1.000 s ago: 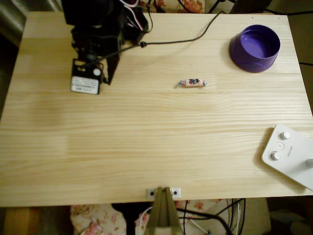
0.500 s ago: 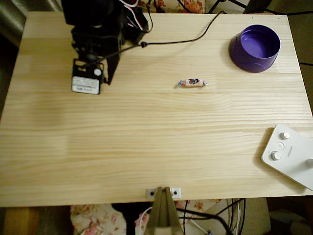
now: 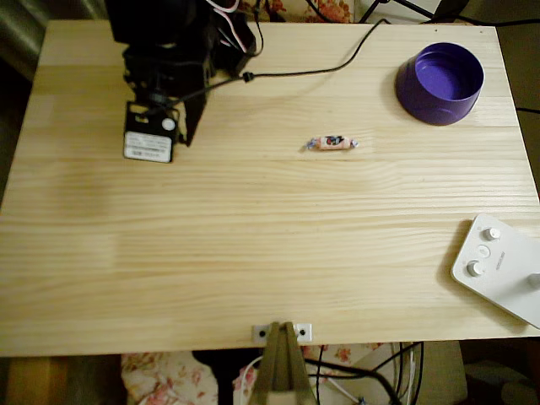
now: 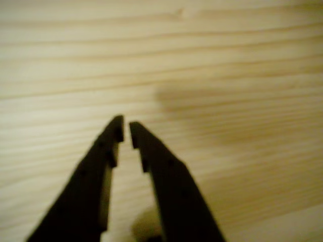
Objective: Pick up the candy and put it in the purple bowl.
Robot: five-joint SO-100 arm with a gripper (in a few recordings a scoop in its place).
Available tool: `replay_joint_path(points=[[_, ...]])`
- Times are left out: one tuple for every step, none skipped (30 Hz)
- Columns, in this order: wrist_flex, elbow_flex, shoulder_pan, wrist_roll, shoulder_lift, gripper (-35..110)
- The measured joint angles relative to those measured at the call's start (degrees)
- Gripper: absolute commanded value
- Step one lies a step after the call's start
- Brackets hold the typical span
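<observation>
While nothing has shifted since before, the end effector (image 4: 126, 130) sits nearly closed, empty, over bare table (image 4: 227, 75).

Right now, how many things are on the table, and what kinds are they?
Candy: 1
Purple bowl: 1
White device with knobs: 1
Black cable: 1
Robot arm with gripper: 1
Total: 5
</observation>
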Motion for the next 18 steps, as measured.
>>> replay_joint_path(points=[[0.00, 0.00, 0.00, 0.00, 0.00, -1], [0.00, 0.00, 0.00, 0.00, 0.00, -1], [0.00, 0.00, 0.00, 0.00, 0.00, -1], [0.00, 0.00, 0.00, 0.00, 0.00, -1], [0.00, 0.00, 0.00, 0.00, 0.00, -1], [0.00, 0.00, 0.00, 0.00, 0.00, -1], [0.00, 0.00, 0.00, 0.00, 0.00, -1], [0.00, 0.00, 0.00, 0.00, 0.00, -1], [0.00, 0.00, 0.00, 0.00, 0.00, -1], [0.00, 0.00, 0.00, 0.00, 0.00, -1], [0.00, 0.00, 0.00, 0.00, 0.00, -1], [0.00, 0.00, 0.00, 0.00, 0.00, -1], [0.00, 0.00, 0.00, 0.00, 0.00, -1], [0.00, 0.00, 0.00, 0.00, 0.00, -1], [0.00, 0.00, 0.00, 0.00, 0.00, -1], [0.00, 0.00, 0.00, 0.35, 0.00, -1], [0.00, 0.00, 0.00, 0.53, 0.00, -1], [0.00, 0.00, 0.00, 0.44, 0.00, -1]])
